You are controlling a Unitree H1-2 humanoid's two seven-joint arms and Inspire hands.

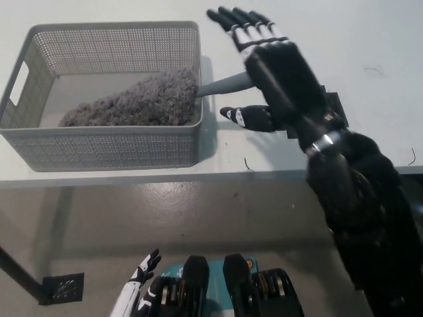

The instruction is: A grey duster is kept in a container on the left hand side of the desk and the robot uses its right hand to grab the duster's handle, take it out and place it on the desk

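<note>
I saw the right robot hand (pixel 274 69) spread flat and holding nothing, hovering over the duster's handle (pixel 225 84), so that only a short stretch of the handle showed between the palm and the basket rim. Whether the palm touched the handle I could not tell. The duster (pixel 132 100) lay in the grey mesh basket (pixel 106 148) on the left of the desk (pixel 370 39), its fluffy grey head resting inside and its handle sticking out over the right wall. A black patch (pixel 332 102) on the desk was mostly covered by the arm. I found no readable writing. The left robot hand (pixel 142 272) hung low at the bottom left, fingers apart, holding nothing.
</note>
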